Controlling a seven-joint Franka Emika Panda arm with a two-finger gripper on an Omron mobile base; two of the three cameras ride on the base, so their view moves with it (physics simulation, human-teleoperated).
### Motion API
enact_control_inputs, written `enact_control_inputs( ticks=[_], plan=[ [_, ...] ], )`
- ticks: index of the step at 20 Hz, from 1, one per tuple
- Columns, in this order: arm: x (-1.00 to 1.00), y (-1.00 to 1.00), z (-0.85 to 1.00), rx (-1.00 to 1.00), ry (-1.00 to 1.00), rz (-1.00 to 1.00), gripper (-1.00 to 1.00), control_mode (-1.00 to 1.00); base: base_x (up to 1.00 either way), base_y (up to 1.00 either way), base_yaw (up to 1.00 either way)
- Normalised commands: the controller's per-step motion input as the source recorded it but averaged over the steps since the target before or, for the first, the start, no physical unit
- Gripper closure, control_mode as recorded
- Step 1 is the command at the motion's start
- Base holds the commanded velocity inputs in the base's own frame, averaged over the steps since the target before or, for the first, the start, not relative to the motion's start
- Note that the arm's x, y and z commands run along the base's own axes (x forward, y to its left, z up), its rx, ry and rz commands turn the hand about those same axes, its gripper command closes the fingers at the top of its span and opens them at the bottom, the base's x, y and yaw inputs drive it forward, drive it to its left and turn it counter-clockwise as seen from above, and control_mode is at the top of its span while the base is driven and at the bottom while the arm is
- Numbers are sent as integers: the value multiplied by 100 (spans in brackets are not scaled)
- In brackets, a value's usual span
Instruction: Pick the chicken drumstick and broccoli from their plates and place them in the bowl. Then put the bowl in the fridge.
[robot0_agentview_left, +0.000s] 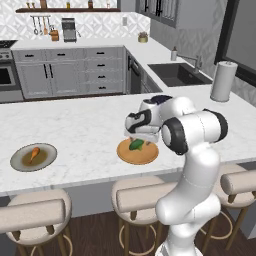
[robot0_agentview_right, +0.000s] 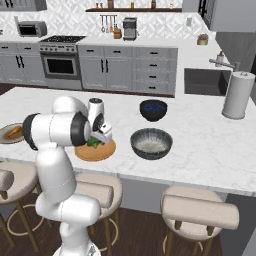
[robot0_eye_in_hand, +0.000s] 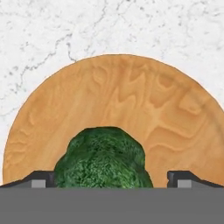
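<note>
My white marble table (robot0_agentview_left: 80, 127) has padded stools (robot0_agentview_left: 35, 215) tucked under its near edge, over dark wood floor (robot0_agentview_left: 95, 235). Beyond the table run grey cabinets (robot0_agentview_left: 70, 72), a steel oven (robot0_agentview_right: 60, 64) left of them, a sink (robot0_agentview_left: 177, 74) to their right, and patterned wall tile (robot0_agentview_left: 100, 22) above.
</note>
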Motion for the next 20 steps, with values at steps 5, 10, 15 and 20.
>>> enact_control_inputs(
  ticks=[5,10,15,20],
  plan=[
    [0,5,-30,0,1,-1,-100,-100,0,0,0],
    [0,24,-20,0,0,-13,100,-100,0,0,0],
    [-1,-3,-1,1,-3,-13,100,-100,0,0,0],
    [-20,-40,56,0,-3,-5,100,-100,0,0,0]
  ],
)
